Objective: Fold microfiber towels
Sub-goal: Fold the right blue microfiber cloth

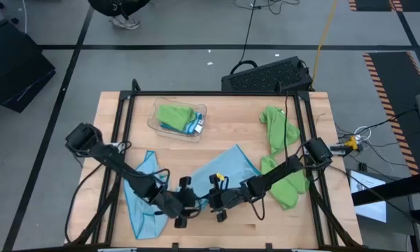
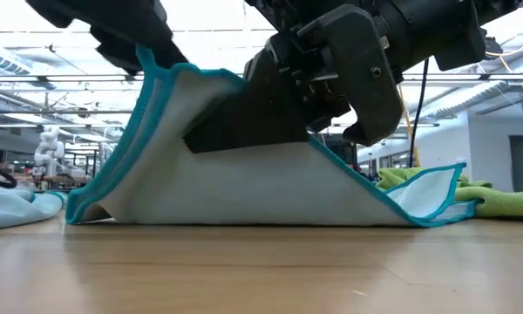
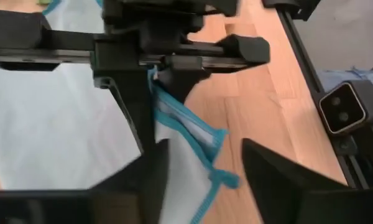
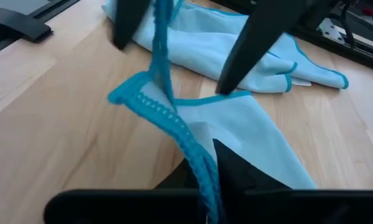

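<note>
A light blue towel [image 1: 231,170] with a teal hem lies mid-table, its near part raised like a tent [image 2: 244,174]. My right gripper [image 4: 206,186] is shut on its hem. My left gripper [image 3: 205,180] faces it from the table's left, open. Its fingers stand on either side of the towel's raised corner [image 3: 212,163]. A second light blue towel [image 1: 141,203] lies flat under my left arm. Two lime green towels [image 1: 278,129] [image 1: 288,187] lie at the right. A clear tray [image 1: 199,112] at the back holds a green and a blue cloth. My right gripper pinches the towel's teal-hemmed edge [image 4: 196,158] between its two fingers, coming from the table's right and slanting down. The edge is lifted off the wood, and the cloth slopes down from it to the table [image 2: 392,205]. My left gripper stands around the raised corner [image 4: 163,37]; whether a finger touches it, I cannot tell.
Black frame rails [image 1: 119,140] run along the table's left, right and far sides. A dark keyboard-like case [image 1: 266,73] sits on the floor behind the table. Bare wood lies near the front edge [image 1: 280,224].
</note>
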